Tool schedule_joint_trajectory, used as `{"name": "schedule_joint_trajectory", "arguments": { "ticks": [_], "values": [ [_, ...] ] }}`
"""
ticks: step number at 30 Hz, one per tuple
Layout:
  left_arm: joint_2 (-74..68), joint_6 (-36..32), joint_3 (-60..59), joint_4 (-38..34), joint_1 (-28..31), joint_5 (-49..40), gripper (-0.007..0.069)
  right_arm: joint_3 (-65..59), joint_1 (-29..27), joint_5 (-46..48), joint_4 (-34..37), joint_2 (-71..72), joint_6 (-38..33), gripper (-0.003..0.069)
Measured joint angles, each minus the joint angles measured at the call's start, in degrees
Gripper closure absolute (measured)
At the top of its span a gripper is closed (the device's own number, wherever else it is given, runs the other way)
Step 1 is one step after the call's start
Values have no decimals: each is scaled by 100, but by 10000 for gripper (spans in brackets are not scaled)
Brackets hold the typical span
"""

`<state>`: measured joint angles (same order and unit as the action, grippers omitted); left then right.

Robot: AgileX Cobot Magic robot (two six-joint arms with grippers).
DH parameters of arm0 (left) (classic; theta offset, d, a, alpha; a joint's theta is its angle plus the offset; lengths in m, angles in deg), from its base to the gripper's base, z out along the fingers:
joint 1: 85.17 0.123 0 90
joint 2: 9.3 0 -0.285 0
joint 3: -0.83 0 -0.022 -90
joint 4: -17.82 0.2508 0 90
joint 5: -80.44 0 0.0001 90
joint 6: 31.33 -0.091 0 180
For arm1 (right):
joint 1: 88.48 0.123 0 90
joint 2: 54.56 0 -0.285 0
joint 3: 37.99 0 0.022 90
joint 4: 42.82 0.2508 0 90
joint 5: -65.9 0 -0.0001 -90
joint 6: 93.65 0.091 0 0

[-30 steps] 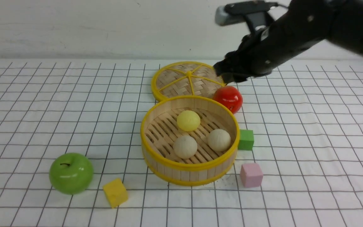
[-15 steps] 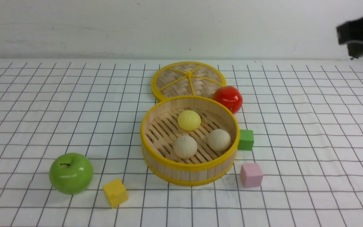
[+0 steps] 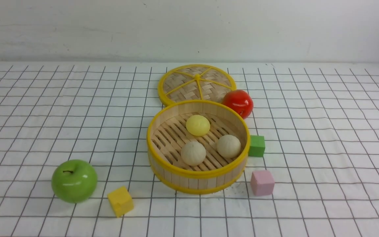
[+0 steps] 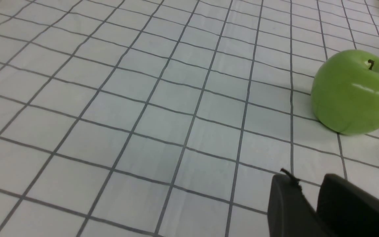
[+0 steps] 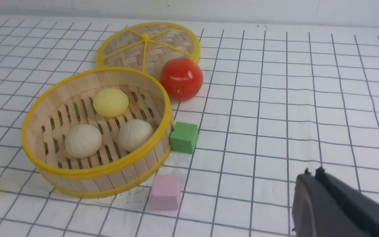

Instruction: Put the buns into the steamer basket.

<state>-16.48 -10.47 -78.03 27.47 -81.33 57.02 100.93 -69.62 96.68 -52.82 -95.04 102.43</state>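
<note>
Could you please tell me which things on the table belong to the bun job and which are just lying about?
Job: yellow bun, two cream buns, steamer basket.

Lying about: woven lid, red apple, green apple, green cube, pink cube, yellow cube.

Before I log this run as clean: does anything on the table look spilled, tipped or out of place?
Nothing stands out. All three buns sit on the slatted floor of the steamer basket, which stands upright. Its lid lies flat behind it, with the red apple beside it.
</note>
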Motion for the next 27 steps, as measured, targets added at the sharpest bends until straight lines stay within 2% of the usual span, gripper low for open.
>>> {"name": "schedule_joint_trajectory", "arguments": {
  "ticks": [7, 27],
  "values": [
    [0, 0, 0, 0, 0, 0, 482, -533, 0, 49, 5, 773, 19, 676],
    [0, 0, 0, 0, 0, 0, 482, -573, 0, 44, 1, 808, 19, 659]
  ]
}}
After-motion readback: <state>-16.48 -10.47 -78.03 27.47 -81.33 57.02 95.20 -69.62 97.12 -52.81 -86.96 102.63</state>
